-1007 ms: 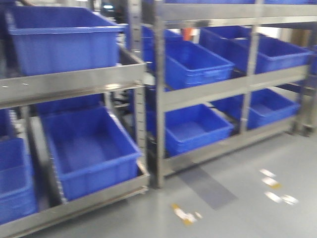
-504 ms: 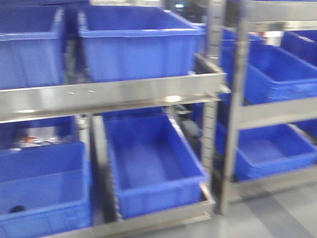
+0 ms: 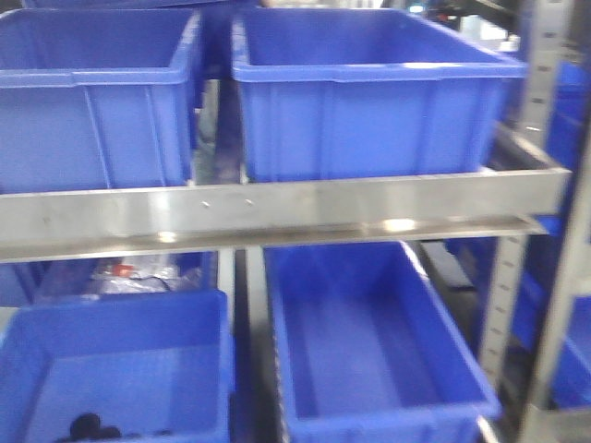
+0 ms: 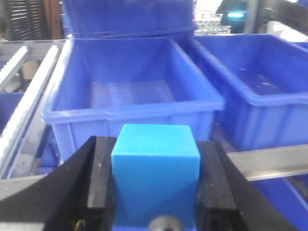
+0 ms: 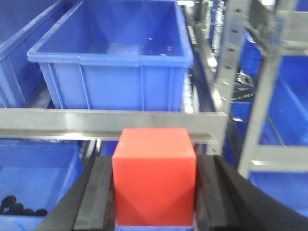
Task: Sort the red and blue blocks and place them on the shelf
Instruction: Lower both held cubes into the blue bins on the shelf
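- Left gripper (image 4: 156, 150): black fingers (image 4: 102, 178) closed flat against two opposite sides of the blue block (image 4: 155, 185). We see no gap at either pad. The cube sits upright, top face showing.
- The blue block hangs in the air in front of the shelf (image 3: 277, 208), not resting on any tier. In the left wrist view it is on our side of the front rail (image 4: 269, 160).
- Straight past it stands an open blue bin (image 4: 134, 96). A second bin (image 4: 260, 82) is just beside that one, and a white roller track (image 4: 24, 96) runs along the other side.
- Right gripper (image 5: 154, 163): fingers (image 5: 100, 192) clamped on the red block (image 5: 154, 185), one pad on each side, cube upright.
- The red block is also off the shelf, in front of the long steel rail (image 5: 110, 120). An upper-tier bin (image 5: 115, 53) sits behind the rail, near a shelf upright (image 5: 269, 86).
- Front view: two bins (image 3: 92, 111) (image 3: 369, 101) sit side by side along the upper tier's front edge. Two more (image 3: 120, 369) (image 3: 369, 341) sit on the tier below.
- Small dark objects (image 3: 88, 426) lie in the lower bin's near corner; we cannot tell what they are.
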Tool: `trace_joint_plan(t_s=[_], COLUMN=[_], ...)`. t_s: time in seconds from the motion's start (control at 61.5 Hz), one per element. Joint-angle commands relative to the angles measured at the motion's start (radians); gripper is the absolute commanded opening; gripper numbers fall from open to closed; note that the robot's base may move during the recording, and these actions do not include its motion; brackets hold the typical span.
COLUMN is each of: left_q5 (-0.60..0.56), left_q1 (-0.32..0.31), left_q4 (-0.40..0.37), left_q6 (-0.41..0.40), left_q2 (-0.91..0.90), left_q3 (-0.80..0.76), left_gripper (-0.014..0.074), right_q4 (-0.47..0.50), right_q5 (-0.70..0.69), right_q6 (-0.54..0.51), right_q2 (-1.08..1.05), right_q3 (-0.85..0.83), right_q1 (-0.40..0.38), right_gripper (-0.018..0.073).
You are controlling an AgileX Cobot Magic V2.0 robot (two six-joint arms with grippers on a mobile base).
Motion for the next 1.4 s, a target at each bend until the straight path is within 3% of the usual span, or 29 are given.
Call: trace_joint_plan(t_s=[0.0, 1.381], left_q5=[-0.092, -0.092], left_q1=[0.001, 0.001], left_q4=[-0.003, -0.003], left_q6=[0.001, 0.001], left_q2=[0.010, 0.010], left_q3=[-0.028, -0.028], left_gripper=[0.0124, 0.0124], right_q4=[-0.006, -0.006], right_q5=[-0.085, -0.085], right_q6=[-0.006, -0.006], right_q2=[0.010, 0.010], right_q3=[-0.027, -0.027], right_q1=[-0.008, -0.008], right_gripper=[0.0052, 0.0052])
